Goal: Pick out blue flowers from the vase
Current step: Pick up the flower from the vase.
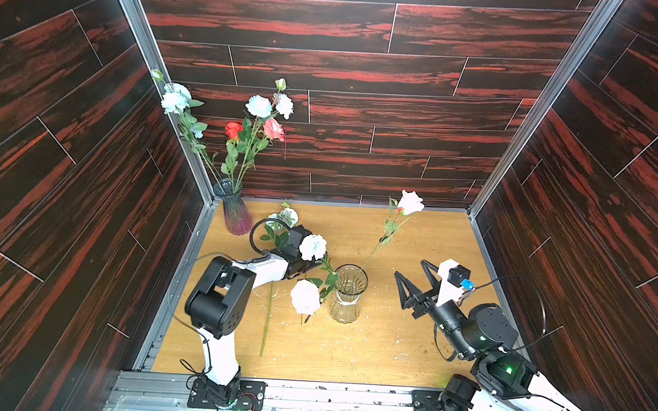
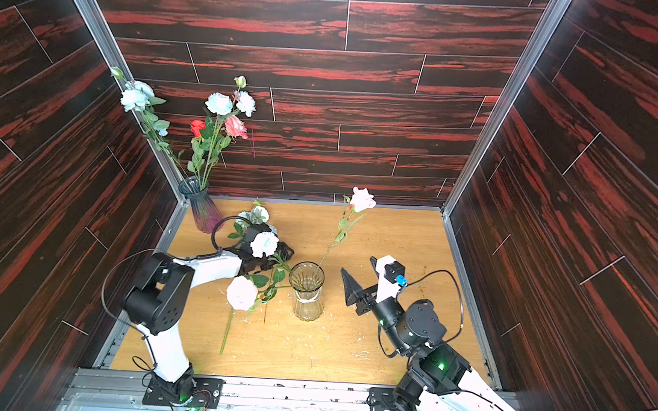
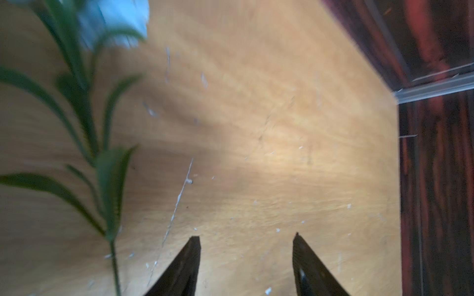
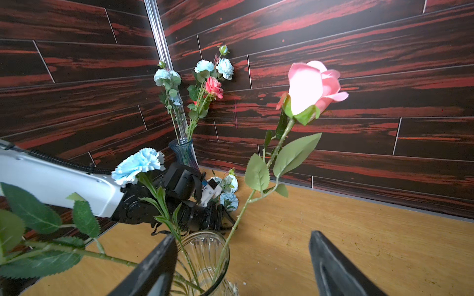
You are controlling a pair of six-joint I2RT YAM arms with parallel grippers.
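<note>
partly done, by the look of it. one of the blue flowers [image 1: 288, 216] lies out on the desk [image 1: 408, 348], its blooms just behind the left arm [image 1: 269, 267]; the long stalk [image 1: 266, 328] showing in front of the arm is probably its own. a second blue stem [image 1: 312, 246] is still to do: the right wrist view shows its stalk going down into the clear vase [image 1: 348, 293], with the bloom [image 4: 138, 162] leaning out over the left arm. two pink roses share that vase, one upright [image 1: 410, 203] and a paler one [image 1: 305, 297] drooping over the rim on the left arm's side; they should stay

the left jaws are open and hold nothing: the left wrist view shows bare desk between them, with a blurred blue bloom [image 3: 112, 20] and leaves off to the side, not in the gap. they sit close beside the clear vase and the blue stem in it, so i judge the arm to be between picks. the right jaws are spread wide and empty, near the clear vase on its other side, touching nothing

in the back left corner a dark vase [image 1: 235, 212] holds two more blue stems [image 1: 175, 97] with a red rose [image 1: 233, 129] and a pink one [image 1: 274, 128]. whether those count i cannot tell; if they do, three blue stems are left, otherwise one
</note>
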